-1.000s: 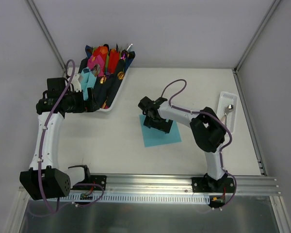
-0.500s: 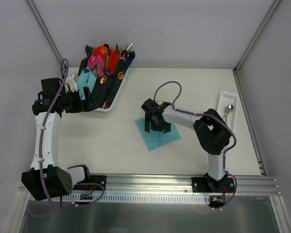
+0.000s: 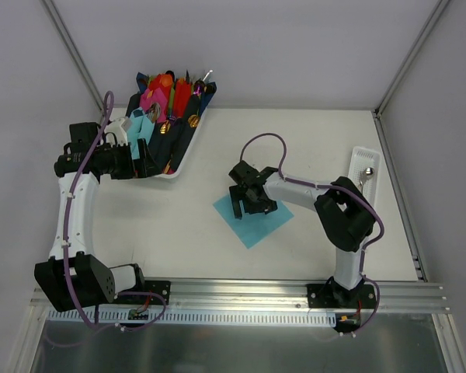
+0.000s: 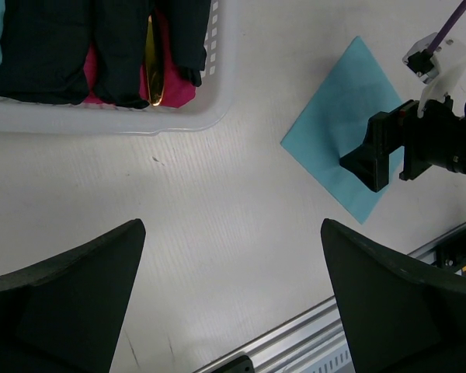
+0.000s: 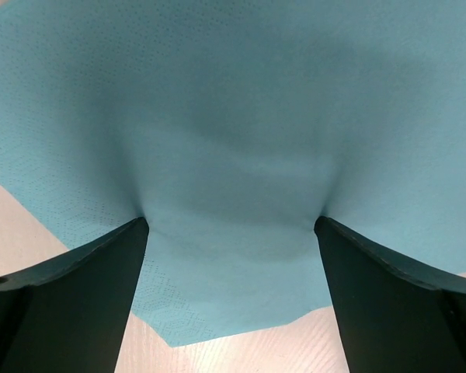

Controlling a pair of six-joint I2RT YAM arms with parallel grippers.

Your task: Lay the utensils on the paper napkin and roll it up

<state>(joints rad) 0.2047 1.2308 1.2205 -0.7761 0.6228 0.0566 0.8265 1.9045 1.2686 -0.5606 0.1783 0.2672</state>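
The teal paper napkin lies flat on the table, turned like a diamond. My right gripper is open, with both fingertips pressed down on the napkin's middle. In the right wrist view the napkin fills the frame and puckers between the fingertips. A silver spoon lies in a white tray at the right edge. My left gripper is open and empty beside the basket. In the left wrist view the napkin lies at the upper right, with the right gripper's fingers on it.
A white basket at the back left holds pink, red and dark navy napkin bundles and gold cutlery; it also shows in the left wrist view. An aluminium rail runs along the near edge.
My right gripper has moved slightly nearer, dragging and turning the napkin from square-on to a diamond. My left arm has shifted slightly by the basket.
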